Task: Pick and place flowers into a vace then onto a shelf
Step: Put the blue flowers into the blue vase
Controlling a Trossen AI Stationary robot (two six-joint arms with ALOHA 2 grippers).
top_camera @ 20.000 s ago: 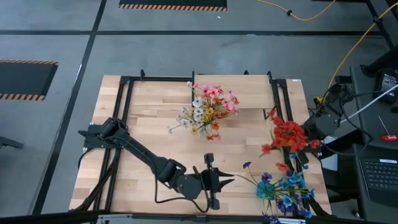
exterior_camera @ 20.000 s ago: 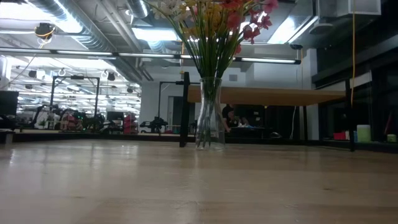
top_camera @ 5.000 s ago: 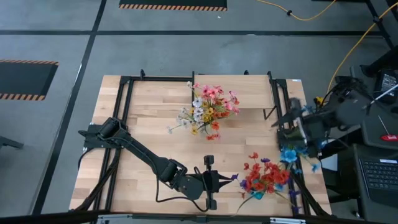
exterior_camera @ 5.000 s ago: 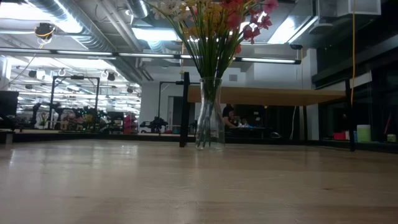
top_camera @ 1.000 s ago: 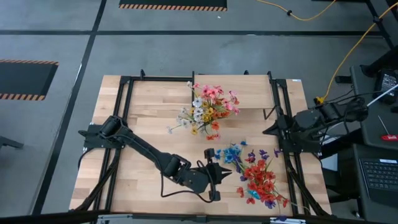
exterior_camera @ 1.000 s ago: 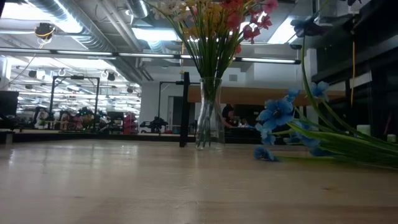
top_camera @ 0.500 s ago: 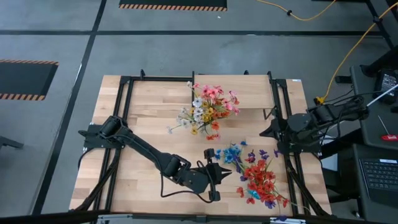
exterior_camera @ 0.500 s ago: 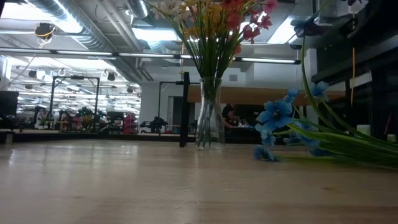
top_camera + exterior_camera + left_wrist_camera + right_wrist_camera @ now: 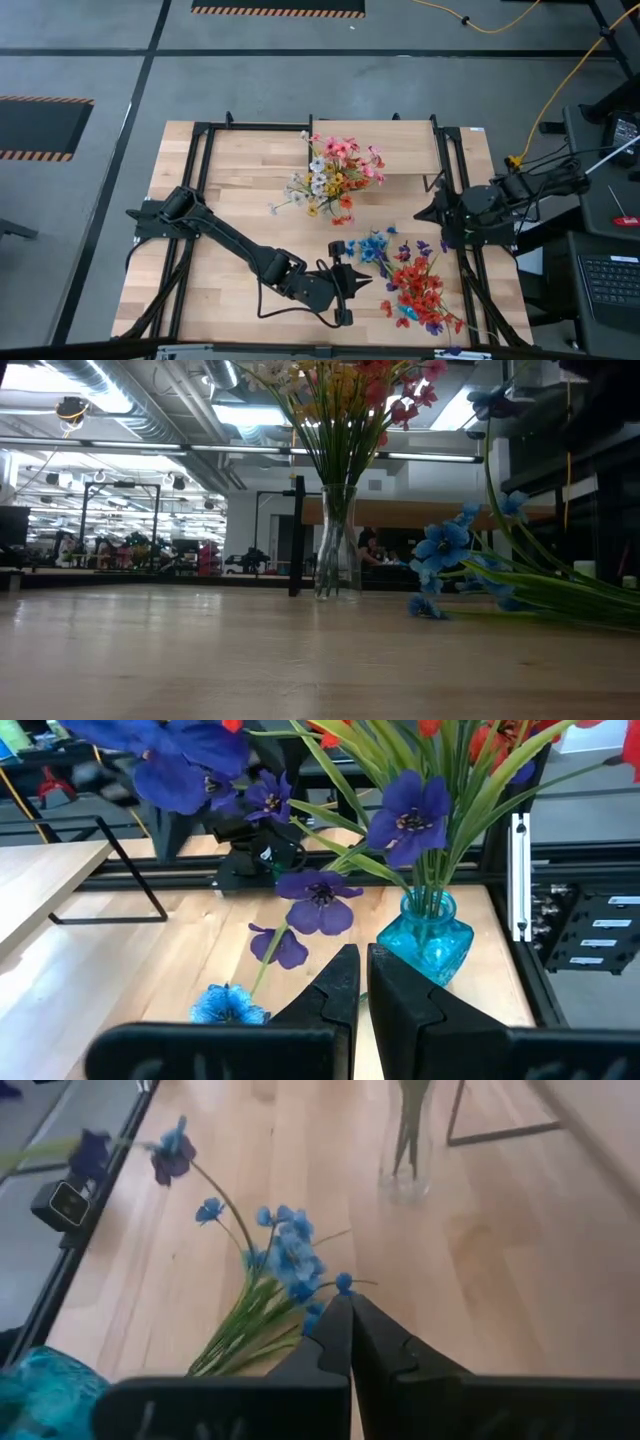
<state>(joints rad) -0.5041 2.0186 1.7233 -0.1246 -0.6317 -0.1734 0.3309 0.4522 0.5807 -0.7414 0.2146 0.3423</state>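
The flowers [image 9: 410,280] lay in two lots. One bunch of pink, white, yellow and red stood upright in a clear glass vase [image 9: 337,542] near the table's far edge, by the shelf [image 9: 410,148]; stems stayed gathered in the vase neck, so blooms fanned out above. The rest sat toward the near right of the table [image 9: 240,190]: loose blue sprays [image 9: 375,246] lying flat on the wood, stems running toward the right side, and red and purple blooms standing in a small blue glass bottle [image 9: 425,938] just beside them. Judged: loose blue ones lay flat because nothing held them up, so prob. the next to go into a vase.

Left gripper [image 9: 345,282] hung well above the near-centre of the table, fingers [image 9: 335,988] pressed together, pinching nothing. It pointed at the loose blue sprays, which lay just ahead of its tips, w/ the blue bottle a bit beyond; near but not touching.

Right gripper [image 9: 352,1320] hung at the table's right edge, above the wood, fingers also pressed together and empty. Blue sprays lay below and ahead of it, well apart; the clear vase stood farther off beyond them.

Judged: either gripper would need to spread before taking a stem.
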